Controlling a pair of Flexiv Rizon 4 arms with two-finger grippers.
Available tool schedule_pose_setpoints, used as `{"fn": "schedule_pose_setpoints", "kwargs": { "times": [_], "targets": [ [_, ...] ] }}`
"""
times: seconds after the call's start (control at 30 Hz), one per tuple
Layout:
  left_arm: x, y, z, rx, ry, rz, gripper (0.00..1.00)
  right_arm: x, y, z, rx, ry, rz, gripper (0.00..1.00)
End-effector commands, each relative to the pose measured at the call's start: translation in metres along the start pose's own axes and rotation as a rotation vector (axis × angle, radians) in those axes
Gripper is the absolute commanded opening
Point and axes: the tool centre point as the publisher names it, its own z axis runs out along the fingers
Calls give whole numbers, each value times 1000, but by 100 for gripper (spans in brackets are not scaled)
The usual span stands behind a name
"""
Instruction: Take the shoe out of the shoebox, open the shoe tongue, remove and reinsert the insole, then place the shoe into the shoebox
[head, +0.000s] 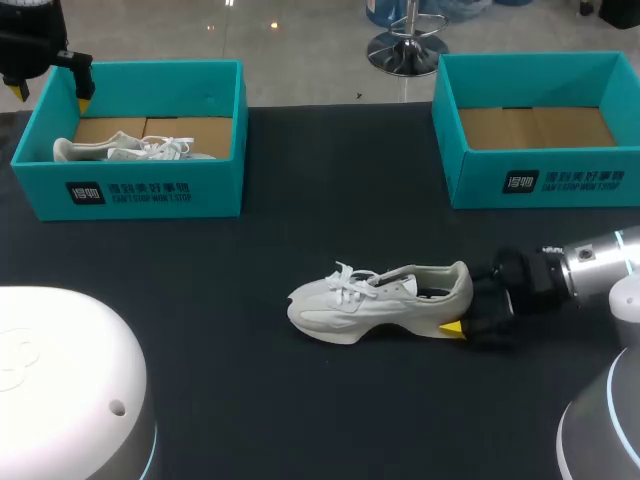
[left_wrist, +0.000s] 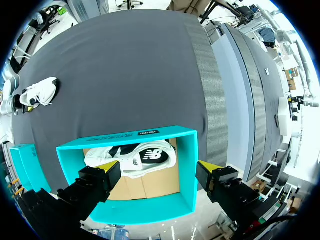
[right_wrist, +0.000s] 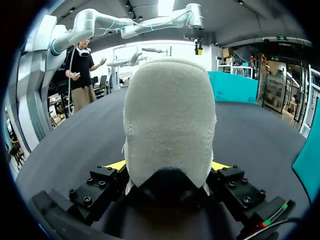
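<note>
Lying at the middle of the table, the shoe was pinched only at its heel by the right gripper, so it could be twisted loose by any pull from the front, while the left gripper was held wide open over the far-left shoebox.

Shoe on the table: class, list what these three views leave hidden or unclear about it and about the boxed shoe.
- Insole of the shoe: head view, the opening is dark and small; right wrist view, the heel blocks it.
- Toe and laces: right wrist view, behind the heel.
- Boxed shoe: head view, the left shoebox wall hides its lower part; left wrist view, a finger of the left gripper covers one end.
</note>
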Motion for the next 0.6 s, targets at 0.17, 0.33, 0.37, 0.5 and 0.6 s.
{"fn": "schedule_pose_setpoints", "kwargs": {
  "times": [0.17, 0.33, 0.37, 0.5, 0.6],
  "targets": [
    [0, -1, -1, -2, 1, 0, 100, 1, -1, 2, 2, -2, 0, 0],
    [-20, -12, -5, 2, 4, -5, 100, 1, -1, 2, 2, -2, 0, 0],
    [-31, -18, -7, -12, 24, -24, 100, 1, -1, 2, 2, -2, 0, 0],
    [-63, -39, -21, 17, -12, -51, 100, 1, -1, 2, 2, -2, 0, 0],
    [-87, -54, -28, 48, -29, -87, 100, 1, -1, 2, 2, -2, 0, 0]
  ]
}}
